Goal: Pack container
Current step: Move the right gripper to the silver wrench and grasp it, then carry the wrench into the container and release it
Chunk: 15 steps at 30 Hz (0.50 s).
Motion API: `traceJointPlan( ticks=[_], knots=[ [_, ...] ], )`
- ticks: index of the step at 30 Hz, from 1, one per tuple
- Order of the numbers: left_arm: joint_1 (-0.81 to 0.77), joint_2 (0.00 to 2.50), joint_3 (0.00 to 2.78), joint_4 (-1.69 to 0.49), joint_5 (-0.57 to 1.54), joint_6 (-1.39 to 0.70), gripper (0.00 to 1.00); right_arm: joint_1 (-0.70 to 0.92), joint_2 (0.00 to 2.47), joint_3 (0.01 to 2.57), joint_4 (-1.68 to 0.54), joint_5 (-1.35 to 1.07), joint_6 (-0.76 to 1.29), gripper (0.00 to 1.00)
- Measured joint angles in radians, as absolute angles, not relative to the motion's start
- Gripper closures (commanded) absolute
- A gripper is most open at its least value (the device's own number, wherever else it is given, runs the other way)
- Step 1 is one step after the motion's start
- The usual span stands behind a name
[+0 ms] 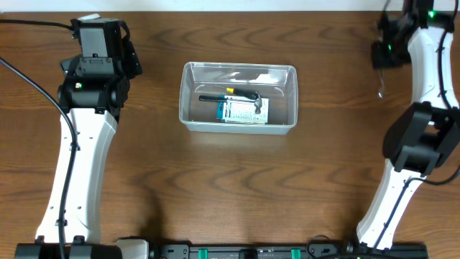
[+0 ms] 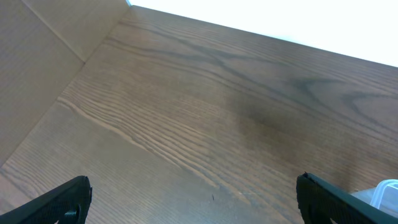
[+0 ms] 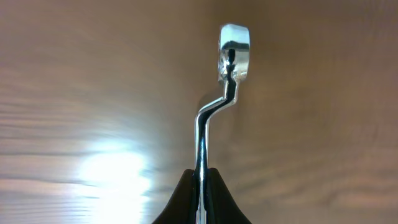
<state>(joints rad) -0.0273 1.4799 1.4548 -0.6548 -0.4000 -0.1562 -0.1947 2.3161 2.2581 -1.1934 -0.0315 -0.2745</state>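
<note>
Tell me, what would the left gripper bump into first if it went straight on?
Probably just the bare wooden table; the left gripper shows nothing else ahead. The container sits off to its right.

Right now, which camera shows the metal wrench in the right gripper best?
The right wrist view. The offset ring wrench fills the frame there, with its shank pinched in the right gripper and its ring end pointing away from the fingers. Overhead shows it only as a small sliver. The left wrist view misses it entirely.
</note>
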Motion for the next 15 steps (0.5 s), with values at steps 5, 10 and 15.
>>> traceJointPlan(
  ticks=[5,10,15],
  knots=[
    [-0.027,1.480,1.455,-0.655,-0.400,-0.156,0.02,-0.072,2.215,2.355,-1.196,-0.154,-0.374,0.99],
    [-0.027,1.480,1.455,-0.655,-0.400,-0.156,0.02,0.103,2.119,2.378,-1.214,-0.231,-0.506,0.99],
    [-0.027,1.480,1.455,-0.655,-0.400,-0.156,0.02,0.273,2.109,2.379,-1.274,-0.257,-0.606,0.99]
  ],
)
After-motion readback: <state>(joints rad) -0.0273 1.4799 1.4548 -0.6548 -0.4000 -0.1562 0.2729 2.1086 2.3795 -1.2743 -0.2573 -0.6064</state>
